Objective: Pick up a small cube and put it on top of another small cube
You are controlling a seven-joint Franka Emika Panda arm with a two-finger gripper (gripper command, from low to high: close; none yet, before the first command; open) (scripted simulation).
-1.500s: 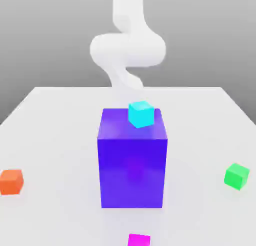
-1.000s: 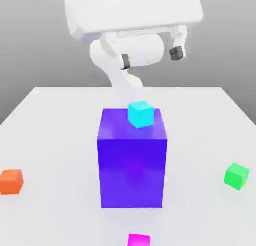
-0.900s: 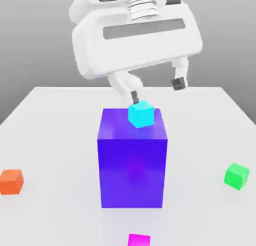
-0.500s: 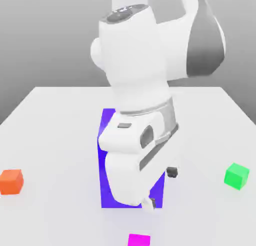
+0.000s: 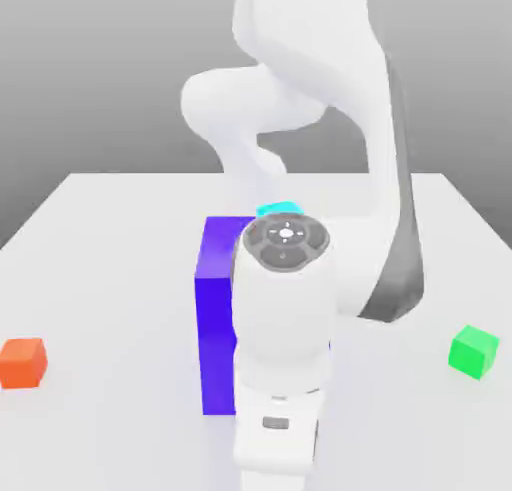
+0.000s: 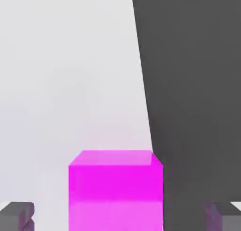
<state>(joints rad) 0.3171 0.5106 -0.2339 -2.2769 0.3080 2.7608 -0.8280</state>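
In the hand view the small magenta-pink cube (image 6: 115, 190) sits on the white table between my gripper's (image 6: 120, 219) two grey fingertips (image 6: 16, 216), which stand wide apart on either side without touching it. The gripper is open. In the exterior view my hand (image 5: 280, 444) hangs low at the table's front edge and covers the spot where the magenta cube lies. The small bright green cube (image 5: 473, 351) rests on the table at the exterior view's right, well away from the hand.
A big purple block (image 5: 215, 309) stands mid-table just behind my hand, with a cyan small cube (image 5: 277, 209) on top, mostly hidden by the arm. An orange small cube (image 5: 22, 363) lies at the exterior view's left. The table's edge (image 6: 143, 107) runs close beside the magenta cube.
The arm has swung over the purple block and dropped in front of it. The hand now sits lower at the front edge, hiding the magenta cube in the exterior view.
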